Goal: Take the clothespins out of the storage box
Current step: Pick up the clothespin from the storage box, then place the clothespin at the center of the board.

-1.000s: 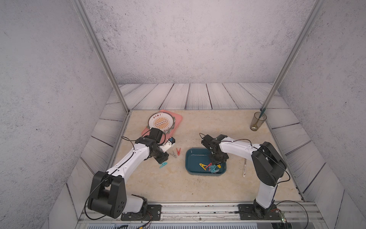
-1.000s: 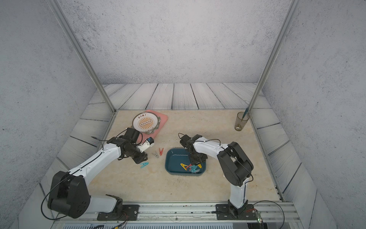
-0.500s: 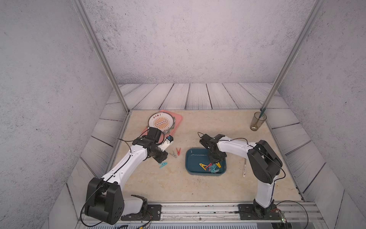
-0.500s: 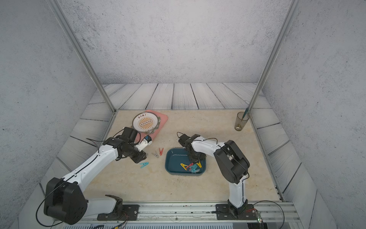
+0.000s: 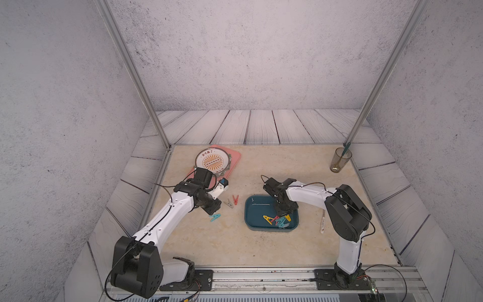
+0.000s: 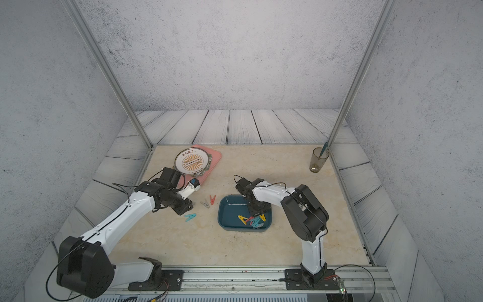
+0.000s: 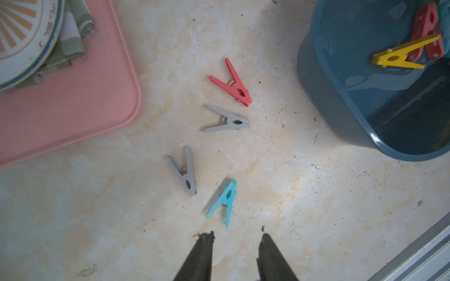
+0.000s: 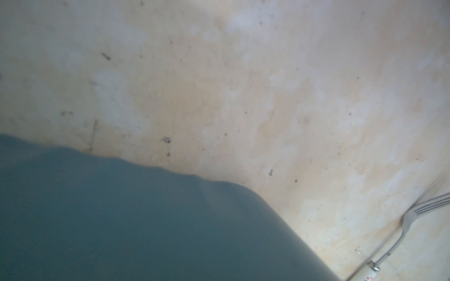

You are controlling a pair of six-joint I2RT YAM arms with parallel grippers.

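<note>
**Box [image 5: 257, 215] partly cleared: four out, a heap of pins [image 5: 278, 219] left**

Left gripper [image 7: 236, 237]: the fingers stand partly apart with nothing between them, poised over the table [image 7: 316, 206]. Just ahead of the tips lies a blue pin [image 7: 222, 202]. Beside that, slightly farther out, is a grey pin [image 7: 186, 172]. Beyond these come a second grey pin [image 7: 227, 119] and a red pin [image 7: 232, 81]. All four lie flat on the table, apart from one another and outside the box. Farther from the gripper, a pink tray [image 7: 73, 97] sits to one side and a corner of the box to the other.

Right gripper [image 5: 282, 212]: it is lowered into the box with the jaws closed and the tips at the heap. Whether a pin is pinched between them cannot be told.

Progress, as a judgement: the task is roughly under way rather than near its end. Four pins are out, and the heap in the box beneath the right gripper shows yellow, red and blue pieces.

Hidden or unclear:
- The heap is tangled and small in both top views, so its count cannot be read.
- The right arm covers its own fingertips in both top views.
- The right wrist view gives only a blurred box wall, bare table and a fork [image 8: 409, 221] off to the side.
- The left wrist view cuts the box off, showing one yellow pin [image 7: 404, 54] and part of a red one.
- The left arm hides one grey pin from the top views, where only three loose pins show.
</note>
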